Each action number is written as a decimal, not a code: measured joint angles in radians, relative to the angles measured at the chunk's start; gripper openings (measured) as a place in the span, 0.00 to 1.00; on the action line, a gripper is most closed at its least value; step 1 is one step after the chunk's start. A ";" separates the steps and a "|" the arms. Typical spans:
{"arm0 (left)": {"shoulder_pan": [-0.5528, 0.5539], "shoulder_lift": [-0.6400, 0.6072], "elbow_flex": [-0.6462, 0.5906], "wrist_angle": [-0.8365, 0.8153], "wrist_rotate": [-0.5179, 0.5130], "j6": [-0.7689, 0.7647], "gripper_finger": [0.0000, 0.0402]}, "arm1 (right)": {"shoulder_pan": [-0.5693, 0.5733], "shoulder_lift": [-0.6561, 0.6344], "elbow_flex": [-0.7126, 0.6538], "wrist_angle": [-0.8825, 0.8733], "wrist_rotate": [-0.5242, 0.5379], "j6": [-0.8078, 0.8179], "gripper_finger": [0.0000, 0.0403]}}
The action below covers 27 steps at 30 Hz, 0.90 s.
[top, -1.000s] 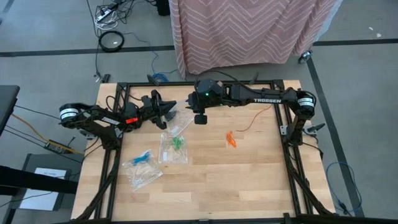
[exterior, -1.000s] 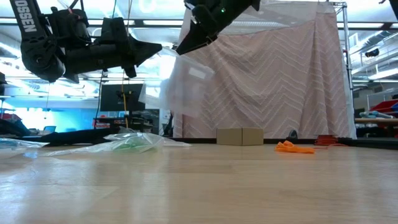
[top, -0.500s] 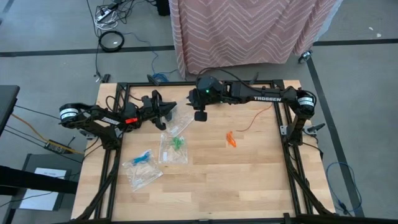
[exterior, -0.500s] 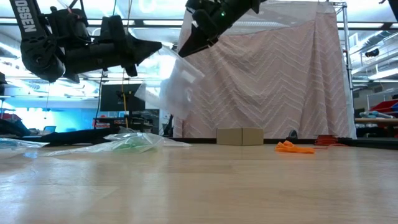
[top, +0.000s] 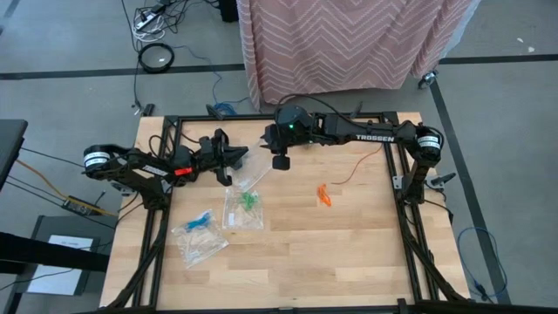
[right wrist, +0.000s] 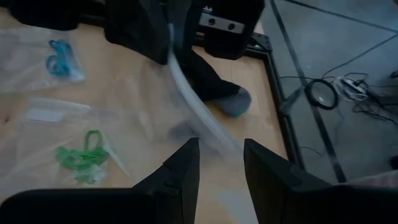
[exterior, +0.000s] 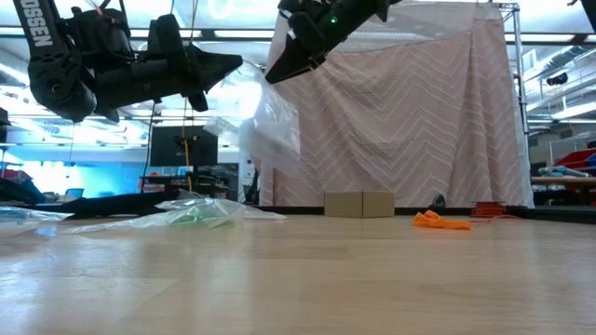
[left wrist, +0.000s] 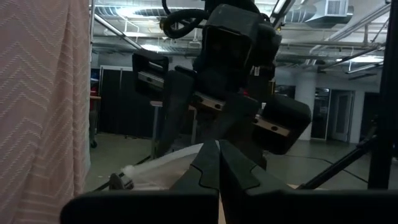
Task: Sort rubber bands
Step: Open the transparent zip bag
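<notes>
left gripper (top: 234,162) pinches bag (exterior: 272,126) (raised)

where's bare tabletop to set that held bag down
Free: the wooden table's near half, below the orange rubber bands, and its right side beyond them. Crowded: the left, where clear bags with green bands and blue bands lie, under the left gripper pinching a clear plastic bag.

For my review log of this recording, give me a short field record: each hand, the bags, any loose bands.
left hand: shut on clear plastic zip bag, raised over the table's rear
right hand: open, raised beside that bag
bag with green rubber bands: flat on wooden table
bag with blue rubber bands: flat, nearer front left
orange rubber bands: loose, right of centre
</notes>
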State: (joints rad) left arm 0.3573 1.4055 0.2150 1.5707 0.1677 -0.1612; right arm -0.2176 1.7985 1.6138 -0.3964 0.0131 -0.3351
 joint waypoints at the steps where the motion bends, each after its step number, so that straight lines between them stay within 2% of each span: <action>1: 0.000 0.000 0.000 0.000 0.000 0.000 0.00 | 0.001 0.000 0.000 -0.002 -0.014 0.000 0.28; 5: 0.000 0.000 0.000 -0.001 0.000 0.000 0.00 | 0.001 0.000 -0.028 0.005 -0.054 0.001 0.28; 11: 0.000 0.000 0.000 -0.002 -0.001 0.000 0.00 | 0.004 0.000 -0.066 -0.019 -0.059 0.028 0.28; 27: 0.001 0.000 0.000 -0.056 -0.002 0.056 0.00 | 0.066 -0.002 -0.068 0.001 -0.097 -0.007 0.28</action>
State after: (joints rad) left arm 0.3580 1.4055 0.2150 1.5151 0.1658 -0.1047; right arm -0.1517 1.7969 1.5459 -0.3949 -0.0834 -0.3416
